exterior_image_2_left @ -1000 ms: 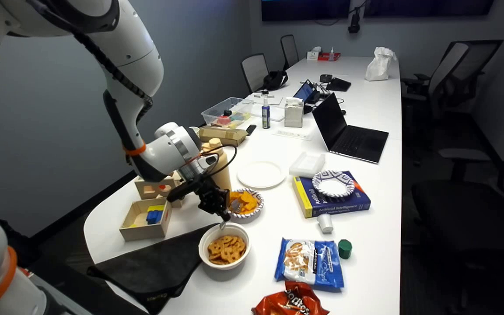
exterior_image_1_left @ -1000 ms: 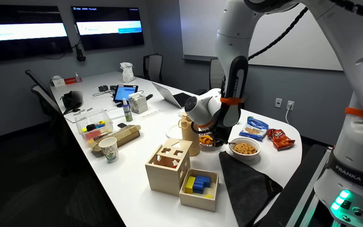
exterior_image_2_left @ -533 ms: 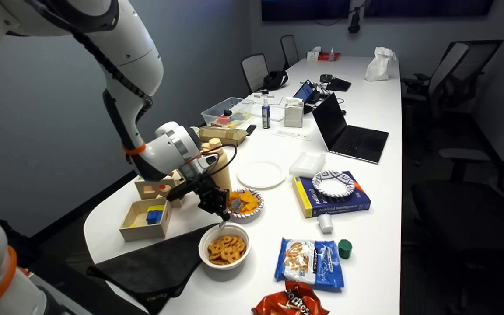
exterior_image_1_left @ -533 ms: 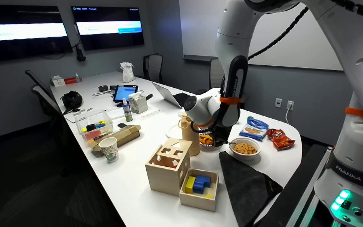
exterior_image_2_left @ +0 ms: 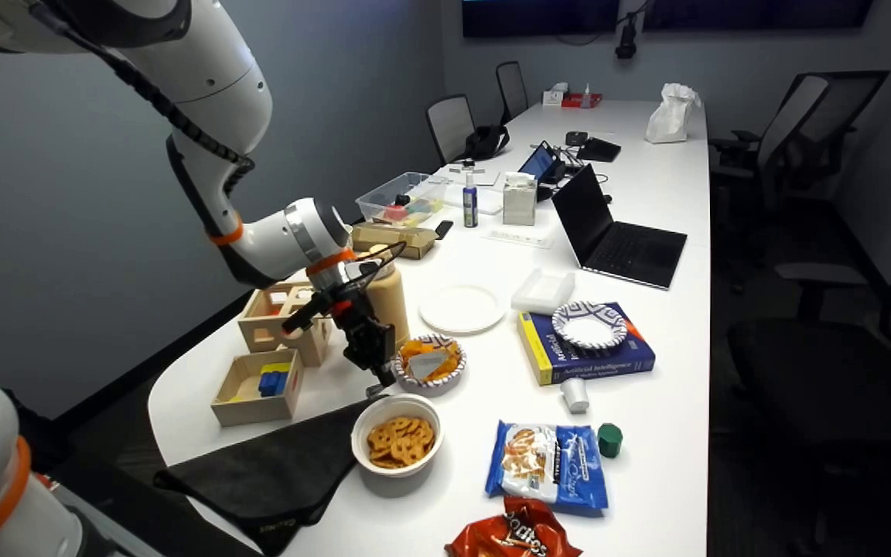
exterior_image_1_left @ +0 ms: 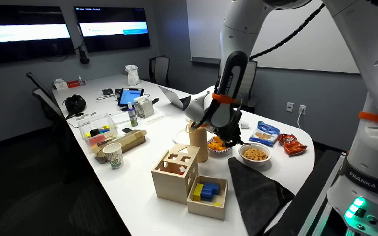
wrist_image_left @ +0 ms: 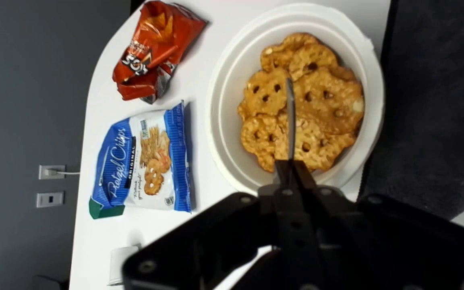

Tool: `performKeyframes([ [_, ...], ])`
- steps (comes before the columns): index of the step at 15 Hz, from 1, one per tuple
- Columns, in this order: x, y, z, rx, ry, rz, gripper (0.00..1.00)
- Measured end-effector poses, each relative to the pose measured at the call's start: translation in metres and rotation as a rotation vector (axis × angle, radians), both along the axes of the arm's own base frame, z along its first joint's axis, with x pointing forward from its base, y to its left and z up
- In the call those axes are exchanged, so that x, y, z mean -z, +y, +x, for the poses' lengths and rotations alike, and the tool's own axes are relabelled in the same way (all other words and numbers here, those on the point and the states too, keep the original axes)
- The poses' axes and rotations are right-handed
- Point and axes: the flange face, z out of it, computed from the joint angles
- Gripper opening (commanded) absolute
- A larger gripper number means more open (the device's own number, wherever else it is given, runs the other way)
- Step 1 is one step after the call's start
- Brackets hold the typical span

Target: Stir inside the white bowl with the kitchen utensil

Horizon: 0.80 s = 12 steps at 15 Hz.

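The white bowl (wrist_image_left: 226,117) is sitting on the table (exterior_image_2_left: 654,433) beside the dark cloth (exterior_image_2_left: 267,464), holding crackers (wrist_image_left: 318,94). The gripper (wrist_image_left: 291,167) is pinching the grey utensil (wrist_image_left: 291,125), pointing toward the bowl; whether its tip is touching crackers I cannot tell. Stirring well probably means dipping lightly and circling slowly without nudging the bowl. The patterned chip dish (exterior_image_2_left: 436,384) and tan jug (exterior_image_2_left: 389,302) are standing near the gripper, possibly limiting wide sweeps; the red bag (wrist_image_left: 157,52) is lying beyond the bowl.

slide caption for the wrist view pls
Wrist view: pincer gripping a grey utensil, seen against pretzel crisps in the white bowl.
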Motion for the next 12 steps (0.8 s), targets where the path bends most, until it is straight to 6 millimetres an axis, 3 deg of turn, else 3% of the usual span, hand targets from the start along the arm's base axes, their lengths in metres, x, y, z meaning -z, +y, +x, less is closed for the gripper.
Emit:
performKeyframes([
  [5,-0.015,0.007,0.024,0.020,0.114,-0.038,0.01],
  [12,-0.013,0.004,0.042,-0.045,0.285,-0.016,0.01],
])
